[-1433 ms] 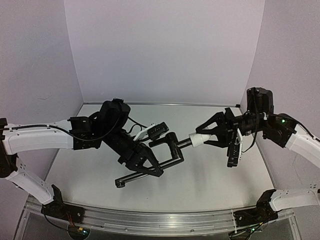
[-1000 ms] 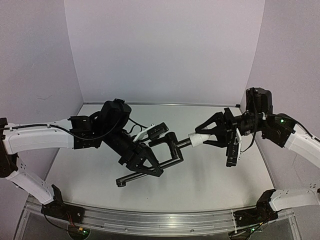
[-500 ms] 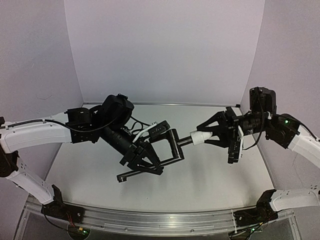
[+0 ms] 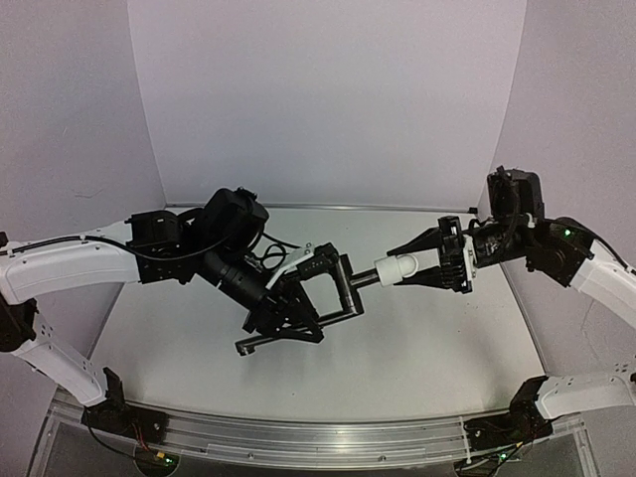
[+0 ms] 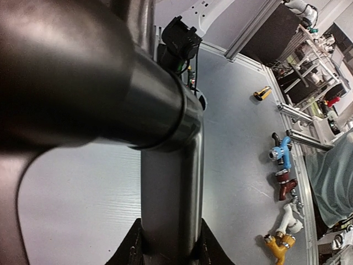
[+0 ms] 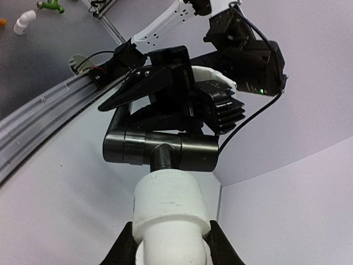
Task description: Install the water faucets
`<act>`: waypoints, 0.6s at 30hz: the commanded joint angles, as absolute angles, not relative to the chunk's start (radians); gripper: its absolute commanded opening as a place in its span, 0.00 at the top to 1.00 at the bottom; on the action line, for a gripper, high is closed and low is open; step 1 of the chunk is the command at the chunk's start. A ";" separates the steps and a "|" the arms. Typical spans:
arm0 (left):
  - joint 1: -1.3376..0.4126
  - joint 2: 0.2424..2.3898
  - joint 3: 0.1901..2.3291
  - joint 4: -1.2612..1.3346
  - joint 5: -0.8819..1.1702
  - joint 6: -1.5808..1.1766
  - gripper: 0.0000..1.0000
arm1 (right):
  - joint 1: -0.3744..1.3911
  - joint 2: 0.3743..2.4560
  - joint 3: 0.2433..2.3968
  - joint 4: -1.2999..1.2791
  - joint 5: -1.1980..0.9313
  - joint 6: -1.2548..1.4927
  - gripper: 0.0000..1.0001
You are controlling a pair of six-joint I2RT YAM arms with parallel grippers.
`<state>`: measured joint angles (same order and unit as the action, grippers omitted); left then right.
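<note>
The black L-shaped pipe (image 4: 338,298) hangs in mid-air above the table's middle. My left gripper (image 4: 293,310) is shut on its long leg, which fills the left wrist view (image 5: 171,204) between my left gripper's (image 5: 168,245) jaws. The small white fitting (image 4: 394,268) sits against the pipe's short side stub. My right gripper (image 4: 425,265) is shut on the fitting from the right. In the right wrist view the fitting (image 6: 168,204) stands between my right gripper's (image 6: 170,245) jaws, with the pipe's black stub (image 6: 164,157) entering its top.
The white table (image 4: 427,368) is boxed in by pale walls at the back and both sides. A metal rail (image 4: 298,434) runs along its near edge. In the left wrist view, several coloured pipe fittings lie on a grey surface, among them a blue one (image 5: 281,150) and a yellow one (image 5: 276,243).
My left gripper has turned the pipe. My right gripper has rolled its wrist, keeping the white fitting on the stub.
</note>
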<state>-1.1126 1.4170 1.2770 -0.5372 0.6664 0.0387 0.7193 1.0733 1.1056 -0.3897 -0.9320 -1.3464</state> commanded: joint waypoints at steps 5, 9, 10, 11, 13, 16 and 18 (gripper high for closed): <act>-1.132 1.420 1.338 -0.445 0.378 0.153 1.00 | 0.761 1.132 1.202 -0.355 -0.958 -0.810 1.00; -1.154 1.423 1.317 -0.428 0.263 0.197 1.00 | 0.761 1.163 1.228 -0.354 -0.968 -0.577 1.00; -1.158 1.421 1.312 -0.420 0.240 0.206 1.00 | 0.761 1.169 1.231 -0.353 -0.969 -0.519 1.00; -1.163 1.419 1.306 -0.413 0.219 0.215 1.00 | 0.761 1.174 1.233 -0.353 -0.969 -0.473 1.00; -1.173 1.414 1.292 -0.391 0.172 0.235 1.00 | 0.761 1.187 1.240 -0.352 -0.969 -0.383 1.00; -1.190 1.406 1.276 -0.368 0.095 0.261 1.00 | 0.761 1.217 1.256 -0.351 -0.956 -0.231 1.00; -1.202 1.400 1.266 -0.355 0.054 0.276 1.00 | 0.760 1.247 1.271 -0.351 -0.957 -0.132 1.00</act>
<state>-1.1622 1.4079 1.2639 -0.5621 0.1968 0.2142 0.7181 1.1919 1.1884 -0.4753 -0.8438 -0.4223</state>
